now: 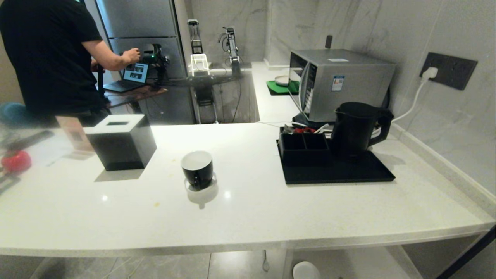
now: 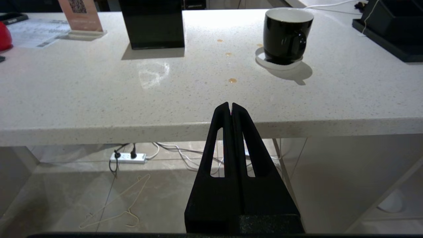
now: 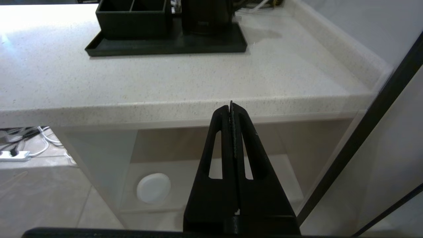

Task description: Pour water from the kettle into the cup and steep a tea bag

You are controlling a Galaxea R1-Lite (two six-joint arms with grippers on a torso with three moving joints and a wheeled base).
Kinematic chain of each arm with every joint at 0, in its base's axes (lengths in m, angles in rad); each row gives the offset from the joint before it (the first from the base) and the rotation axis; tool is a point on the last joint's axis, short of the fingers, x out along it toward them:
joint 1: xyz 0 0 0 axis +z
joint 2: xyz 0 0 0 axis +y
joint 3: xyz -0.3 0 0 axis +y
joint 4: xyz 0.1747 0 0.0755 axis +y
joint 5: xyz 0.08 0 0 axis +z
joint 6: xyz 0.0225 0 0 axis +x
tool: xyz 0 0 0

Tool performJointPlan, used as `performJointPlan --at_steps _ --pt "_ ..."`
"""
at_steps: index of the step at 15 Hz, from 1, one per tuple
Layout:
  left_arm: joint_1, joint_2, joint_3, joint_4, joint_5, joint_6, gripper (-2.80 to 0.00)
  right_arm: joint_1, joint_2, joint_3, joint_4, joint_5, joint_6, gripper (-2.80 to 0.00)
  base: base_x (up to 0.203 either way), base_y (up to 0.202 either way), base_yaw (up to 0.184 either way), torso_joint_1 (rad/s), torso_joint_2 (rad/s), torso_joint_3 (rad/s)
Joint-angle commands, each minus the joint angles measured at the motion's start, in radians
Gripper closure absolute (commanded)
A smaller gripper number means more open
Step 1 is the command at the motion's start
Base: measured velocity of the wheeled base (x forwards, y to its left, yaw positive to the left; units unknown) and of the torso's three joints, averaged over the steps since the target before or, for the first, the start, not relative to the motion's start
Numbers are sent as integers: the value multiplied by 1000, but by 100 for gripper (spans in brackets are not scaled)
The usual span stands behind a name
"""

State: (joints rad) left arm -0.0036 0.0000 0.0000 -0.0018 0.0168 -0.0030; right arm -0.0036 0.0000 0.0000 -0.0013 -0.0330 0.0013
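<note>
A matte black kettle [image 1: 358, 128] with a loop handle stands on a black tray [image 1: 348, 174] at the counter's right; its base [image 3: 206, 16] shows in the right wrist view. The glossy black cup [image 1: 197, 169] with a white inside sits on a white coaster mid-counter, also the cup [image 2: 286, 34] in the left wrist view. No tea bag or water shows. My left gripper [image 2: 230, 105] is shut and empty, in front of the counter's front edge, short of the cup. My right gripper [image 3: 230, 106] is shut and empty, level with that edge, facing the tray.
A black cube tissue box [image 1: 121, 141] stands left of the cup. A low two-compartment organizer [image 1: 304, 147] sits on the tray beside the kettle, a microwave [image 1: 341, 81] behind. A person in black [image 1: 46, 58] works at a laptop far left. A wall runs along the right.
</note>
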Motion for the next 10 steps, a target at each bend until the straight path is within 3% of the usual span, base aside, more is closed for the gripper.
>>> performJointPlan --at_steps 1,10 --pt "2 2 0 -1 0 0 0 2 2 0 1 -1 2 0 0 0 0 0 0 0" --pt "2 2 0 -1 0 -3 0 2 0 0 1 4 -12 0 0 0 0 0 0 0"
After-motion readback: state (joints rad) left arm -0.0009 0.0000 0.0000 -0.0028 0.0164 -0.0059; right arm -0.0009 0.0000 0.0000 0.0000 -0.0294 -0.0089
